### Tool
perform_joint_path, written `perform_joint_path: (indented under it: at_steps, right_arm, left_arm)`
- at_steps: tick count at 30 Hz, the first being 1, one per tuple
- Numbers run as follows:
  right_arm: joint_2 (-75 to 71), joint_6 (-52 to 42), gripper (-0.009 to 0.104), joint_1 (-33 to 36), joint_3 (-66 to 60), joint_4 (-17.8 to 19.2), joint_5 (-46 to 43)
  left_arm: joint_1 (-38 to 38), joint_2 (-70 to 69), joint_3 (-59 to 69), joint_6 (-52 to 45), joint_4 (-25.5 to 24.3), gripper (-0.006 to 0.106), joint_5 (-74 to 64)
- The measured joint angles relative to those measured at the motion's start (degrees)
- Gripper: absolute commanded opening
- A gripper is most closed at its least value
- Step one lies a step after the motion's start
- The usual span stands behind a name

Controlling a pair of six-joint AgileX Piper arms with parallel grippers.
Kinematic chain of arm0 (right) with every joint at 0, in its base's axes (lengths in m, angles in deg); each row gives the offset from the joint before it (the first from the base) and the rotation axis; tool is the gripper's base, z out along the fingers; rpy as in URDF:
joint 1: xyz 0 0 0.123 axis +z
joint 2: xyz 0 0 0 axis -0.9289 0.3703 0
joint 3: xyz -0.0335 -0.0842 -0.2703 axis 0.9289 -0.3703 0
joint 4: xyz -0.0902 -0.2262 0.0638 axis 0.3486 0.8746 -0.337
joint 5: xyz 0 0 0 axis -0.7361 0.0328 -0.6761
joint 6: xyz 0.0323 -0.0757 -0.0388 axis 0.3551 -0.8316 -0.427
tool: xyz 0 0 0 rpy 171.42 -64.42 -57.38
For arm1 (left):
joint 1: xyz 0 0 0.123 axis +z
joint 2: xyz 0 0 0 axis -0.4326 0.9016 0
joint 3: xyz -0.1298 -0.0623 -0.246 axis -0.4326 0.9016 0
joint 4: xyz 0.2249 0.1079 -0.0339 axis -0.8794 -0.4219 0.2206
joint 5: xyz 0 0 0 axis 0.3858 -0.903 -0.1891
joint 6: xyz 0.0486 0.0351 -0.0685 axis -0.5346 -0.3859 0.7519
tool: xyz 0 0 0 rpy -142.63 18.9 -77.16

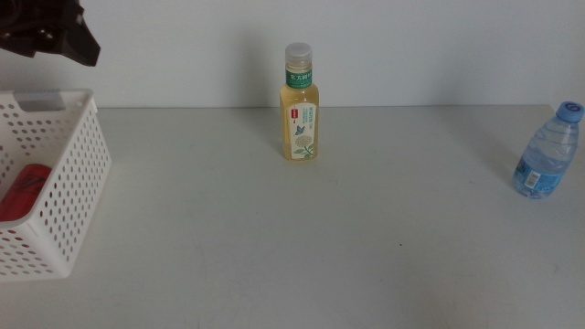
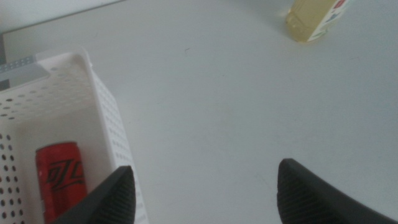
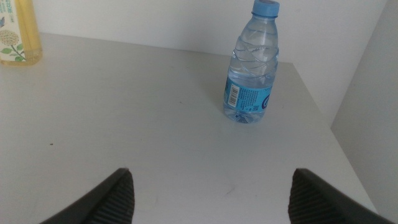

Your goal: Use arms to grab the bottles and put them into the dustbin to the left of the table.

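The red soda can [image 1: 25,192] lies inside the white perforated dustbin [image 1: 78,174] at the table's left; the left wrist view shows the can [image 2: 60,180] in the dustbin [image 2: 112,134] too. My left gripper [image 1: 55,37] hangs above the dustbin, open and empty, its jaws wide apart [image 2: 205,193]. The pale-yellow tea bottle [image 1: 299,105] stands upright at the back middle. The blue-capped water bottle [image 1: 549,151] stands at the far right. My right gripper [image 3: 211,193] is open and empty, some way short of the water bottle [image 3: 252,65]; it is out of the middle view.
The off-white table [image 1: 302,238] ends at a pale wall behind the bottles. In the right wrist view the table's right edge [image 3: 333,134] runs close beside the water bottle. The tea bottle's base shows in the left wrist view [image 2: 314,18] and the right wrist view [image 3: 18,34].
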Motion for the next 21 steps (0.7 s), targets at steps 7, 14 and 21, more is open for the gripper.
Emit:
perform_joint_path:
  at_steps: [7,14,21]
  right_arm:
    - [0.0,0.0,0.063,0.0,0.0,0.0,0.0]
    - [0.0,0.0,0.063,0.0,0.0,0.0,0.0]
    - [0.0,0.0,0.063,0.0,0.0,0.0,0.0]
  left_arm:
    - [-15.57,-16.01,22.2,9.55,-9.53,0.074,22.2]
    - [-18.55,-29.0,44.58,11.41,-10.46,0.074,43.43]
    - [-18.55,-33.81,55.59,11.53,-10.46,0.074,51.25]
